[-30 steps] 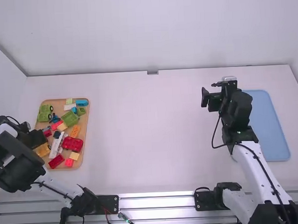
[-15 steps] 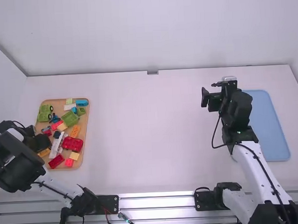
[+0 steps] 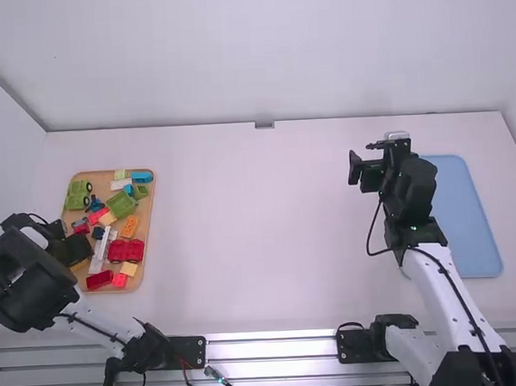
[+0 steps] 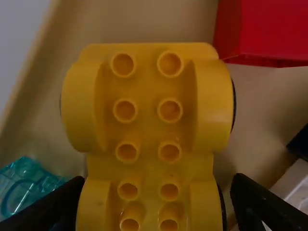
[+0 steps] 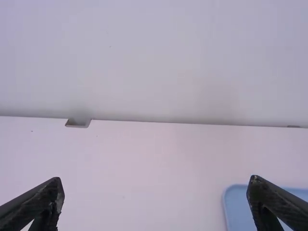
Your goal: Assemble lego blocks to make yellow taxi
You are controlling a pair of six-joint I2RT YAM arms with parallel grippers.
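My left gripper point(image 3: 79, 249) is low over the left part of the wooden tray, hiding most of the yellow wheeled base there. In the left wrist view that yellow base point(image 4: 147, 130) shows its studs, and my left gripper point(image 4: 156, 199) stands open, one finger on each side of its nearer part. My right gripper point(image 3: 363, 159) is held above the table beside the blue plate point(image 3: 461, 217). In the right wrist view the right gripper point(image 5: 156, 192) is open with nothing between its fingers.
On the wooden tray point(image 3: 146, 207) lie a red wheeled piece point(image 3: 126, 250), a red block point(image 3: 100, 279), a white piece point(image 3: 103, 251), an orange block point(image 3: 129, 226) and a green block point(image 3: 120, 204). A teal clear piece point(image 4: 24, 185) lies near the left gripper.
My left gripper has shifted right and slightly toward the camera, over the yellow base. The red wheeled piece and the red block have turned a little. The right arm has kept still.
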